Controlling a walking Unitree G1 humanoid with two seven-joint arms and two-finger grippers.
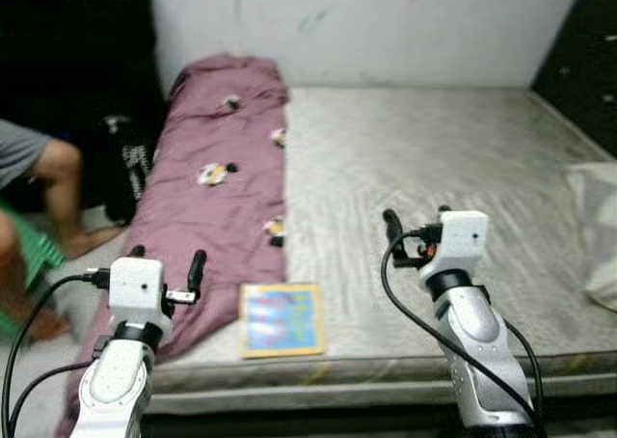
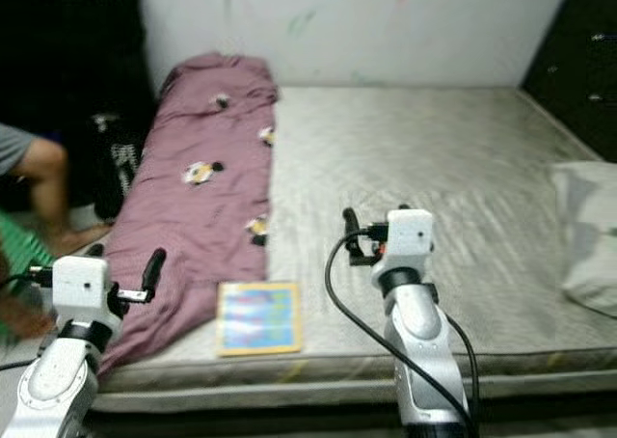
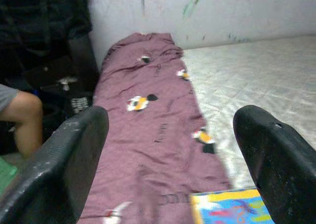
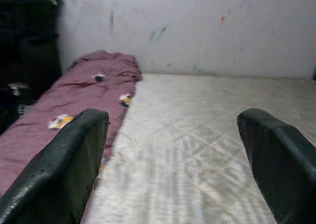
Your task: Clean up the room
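A crumpled purple blanket [image 1: 220, 202] with small cartoon prints lies along the left side of a bare grey mattress [image 1: 434, 158]. A colourful flat book [image 1: 281, 319] rests at the mattress's front edge, beside the blanket's near end. My left gripper [image 1: 166, 260] is open over the blanket's near left corner, empty, with the book a little to its right. Held over the front middle of the mattress, my right gripper [image 1: 416, 221] is open and empty too. The left wrist view looks along the blanket [image 3: 148, 115] with the book's corner [image 3: 227, 209] low down.
A white pillow [image 1: 598, 231] lies at the mattress's right edge. A person's bare leg [image 1: 60, 192] and a green seat [image 1: 21, 260] are on the floor at the left, beside dark bags [image 1: 125, 168]. A white wall [image 1: 386, 23] backs the bed.
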